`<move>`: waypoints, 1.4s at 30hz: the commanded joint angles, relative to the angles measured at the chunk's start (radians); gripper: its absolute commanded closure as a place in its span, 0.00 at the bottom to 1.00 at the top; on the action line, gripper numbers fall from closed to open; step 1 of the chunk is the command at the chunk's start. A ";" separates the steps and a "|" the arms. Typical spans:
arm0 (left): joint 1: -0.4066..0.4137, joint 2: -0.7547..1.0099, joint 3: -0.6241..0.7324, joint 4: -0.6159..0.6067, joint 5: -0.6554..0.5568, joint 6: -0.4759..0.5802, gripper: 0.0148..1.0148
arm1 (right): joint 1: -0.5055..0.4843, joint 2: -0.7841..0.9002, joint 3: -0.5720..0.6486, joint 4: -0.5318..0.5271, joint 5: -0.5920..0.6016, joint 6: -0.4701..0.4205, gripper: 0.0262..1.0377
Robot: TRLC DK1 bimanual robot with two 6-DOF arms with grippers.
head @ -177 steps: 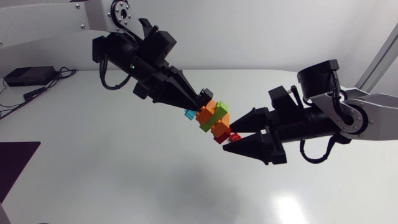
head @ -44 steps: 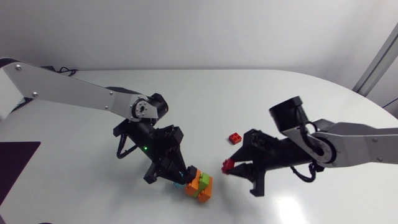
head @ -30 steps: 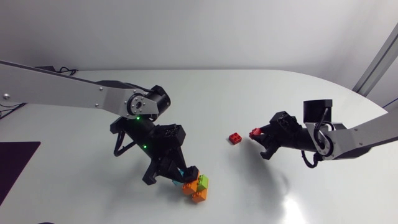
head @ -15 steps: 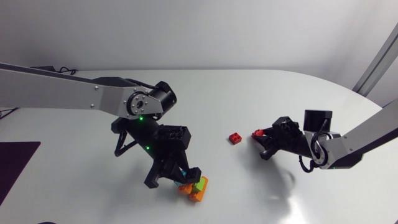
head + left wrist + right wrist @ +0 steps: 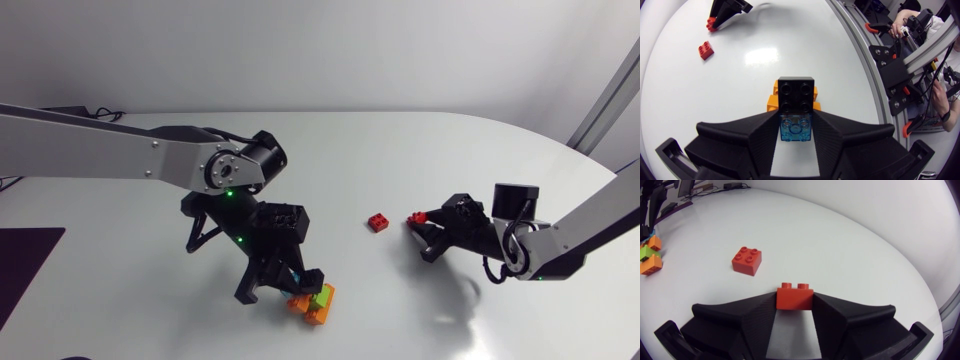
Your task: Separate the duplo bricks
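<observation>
At the lower centre of the head view, our left gripper [image 5: 300, 288]: fingers set narrow, pressing both sides of the clear blue brick [image 5: 794, 126].
Just ahead of those fingers: a black brick [image 5: 796, 94] with four studs showing, joined to the blue one, with an orange brick [image 5: 772, 100] behind it.
Brick cluster [image 5: 314, 303]: low over the table [image 5: 450, 150] at our left fingertips; we cannot tell whether it rests on the surface.
Cluster from our right wrist view: a green brick [image 5: 646, 254] between two orange pieces, far off beside our left gripper.
At the right of centre in the head view, our right gripper [image 5: 415, 220]: fingers narrow, closed from two sides on the gripped red brick [image 5: 795, 297], two studs showing, low at the table.
Loose red brick [image 5: 378, 222]: flat on the table, studs up, just left of our right fingertips and apart from them; well apart from the cluster.
Count: two red bricks, both away from the cluster; one clear blue, one black, one green and at least two orange in the cluster.
Our arms: left enters from the left edge, right from the right edge.
</observation>
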 commanded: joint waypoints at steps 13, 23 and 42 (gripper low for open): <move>-0.002 -0.045 -0.036 0.011 -0.005 -0.022 0.75 | -0.003 -0.145 -0.107 -0.086 -0.019 -0.012 0.12; 0.046 -0.129 -0.040 -0.010 -0.036 -0.002 0.75 | 0.001 -0.497 -0.023 -0.482 -0.071 -0.045 0.12; 0.256 0.021 -0.046 0.045 -0.466 0.251 0.75 | 0.196 -0.720 -0.009 -0.744 -0.012 -0.093 0.12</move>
